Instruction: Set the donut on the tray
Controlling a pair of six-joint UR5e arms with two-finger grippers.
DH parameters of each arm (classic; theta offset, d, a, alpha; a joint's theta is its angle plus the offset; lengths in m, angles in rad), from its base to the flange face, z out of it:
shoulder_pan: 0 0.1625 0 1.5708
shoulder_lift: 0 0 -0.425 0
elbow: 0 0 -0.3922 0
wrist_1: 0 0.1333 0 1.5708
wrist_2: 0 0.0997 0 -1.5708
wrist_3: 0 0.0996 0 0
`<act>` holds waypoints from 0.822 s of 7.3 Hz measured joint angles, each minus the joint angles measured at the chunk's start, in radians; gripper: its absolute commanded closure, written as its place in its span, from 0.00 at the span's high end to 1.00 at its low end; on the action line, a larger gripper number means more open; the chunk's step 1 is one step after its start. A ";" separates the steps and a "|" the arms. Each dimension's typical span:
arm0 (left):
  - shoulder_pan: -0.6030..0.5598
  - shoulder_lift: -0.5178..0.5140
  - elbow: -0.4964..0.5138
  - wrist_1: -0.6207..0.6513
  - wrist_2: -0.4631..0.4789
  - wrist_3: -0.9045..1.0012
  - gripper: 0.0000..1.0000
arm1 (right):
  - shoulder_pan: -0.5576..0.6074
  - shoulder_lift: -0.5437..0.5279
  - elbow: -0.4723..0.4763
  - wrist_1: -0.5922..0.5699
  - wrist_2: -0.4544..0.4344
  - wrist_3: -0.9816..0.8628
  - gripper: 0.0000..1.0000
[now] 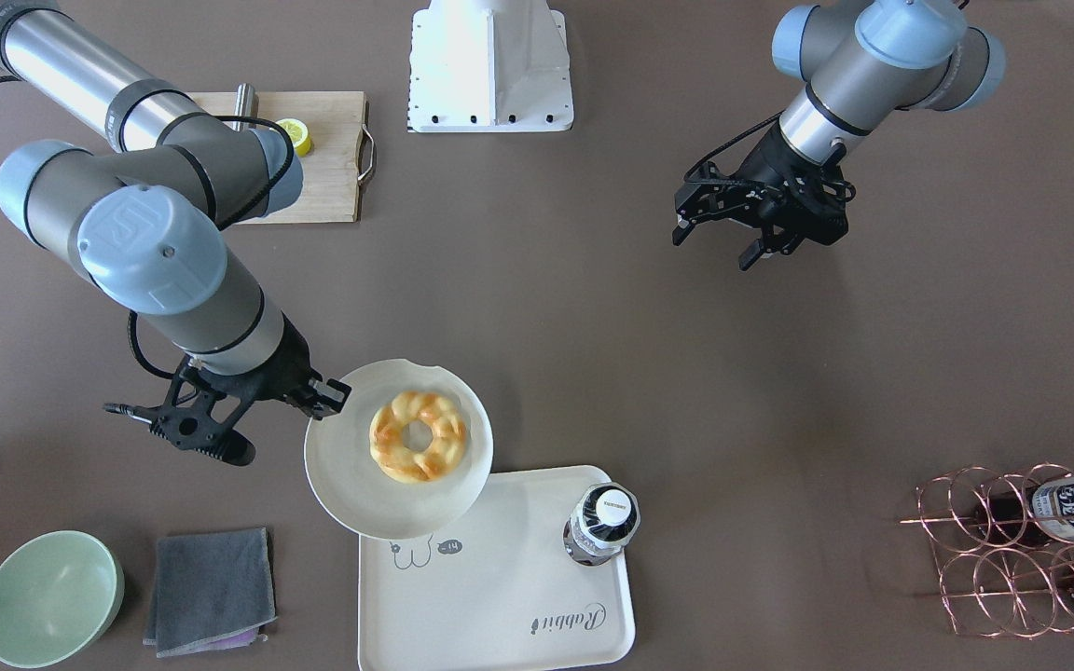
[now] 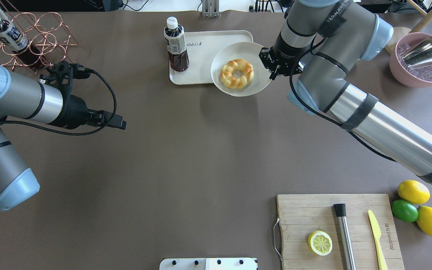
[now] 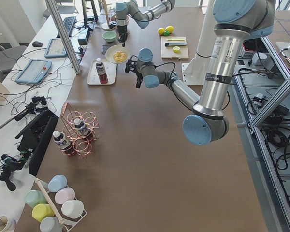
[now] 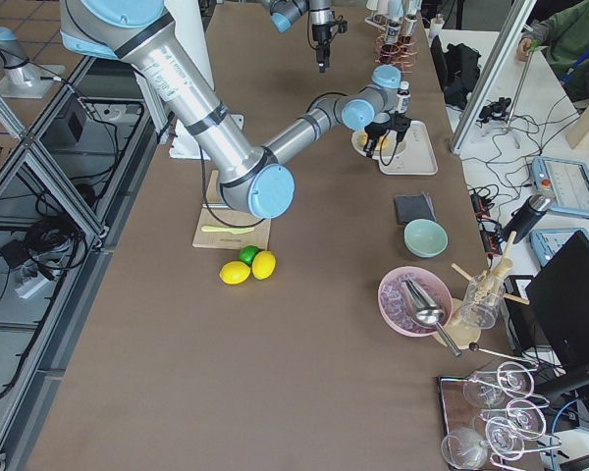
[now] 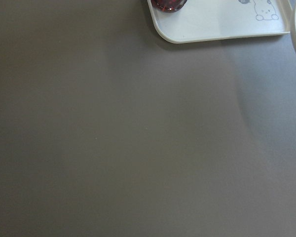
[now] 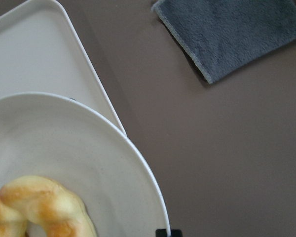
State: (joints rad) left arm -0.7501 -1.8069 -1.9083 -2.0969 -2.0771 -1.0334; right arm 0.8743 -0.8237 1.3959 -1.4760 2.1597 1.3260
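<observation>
The donut (image 1: 418,436) lies on a round off-white plate (image 1: 351,485). My right gripper (image 1: 323,396) is shut on the plate's rim and holds the plate over the near corner of the cream tray (image 1: 500,596). In the overhead view the donut (image 2: 237,73) and plate (image 2: 253,84) overlap the tray (image 2: 216,39). The right wrist view shows the donut (image 6: 39,207), the plate (image 6: 89,148) and the tray (image 6: 29,54) beneath. My left gripper (image 1: 714,247) is open and empty, hovering far off over bare table. The tray's corner (image 5: 222,24) shows in the left wrist view.
A dark bottle (image 1: 602,524) stands on the tray. A grey cloth (image 1: 211,589) and a green bowl (image 1: 50,596) lie beside the tray. A copper wire rack (image 1: 1031,550) holds bottles. A cutting board (image 2: 339,228) carries a half lemon (image 2: 320,242).
</observation>
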 measured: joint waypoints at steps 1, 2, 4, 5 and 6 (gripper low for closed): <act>-0.005 0.007 0.000 -0.007 -0.001 0.006 0.98 | 0.008 0.083 -0.119 0.020 -0.002 0.021 0.00; -0.007 0.011 -0.001 -0.009 -0.001 0.008 0.98 | 0.012 0.160 -0.252 0.075 -0.016 0.058 0.00; -0.008 0.010 -0.001 -0.011 0.002 0.009 0.98 | 0.013 0.288 -0.511 0.222 -0.049 0.101 0.00; -0.010 0.009 0.000 -0.011 0.003 0.009 0.98 | 0.012 0.328 -0.598 0.277 -0.061 0.107 0.00; -0.013 0.007 0.001 -0.010 0.004 0.009 0.98 | 0.004 0.349 -0.648 0.323 -0.077 0.118 0.99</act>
State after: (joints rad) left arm -0.7627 -1.7997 -1.9076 -2.1070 -2.0731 -1.0246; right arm 0.8784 -0.4749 0.7478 -1.1528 2.0828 1.4436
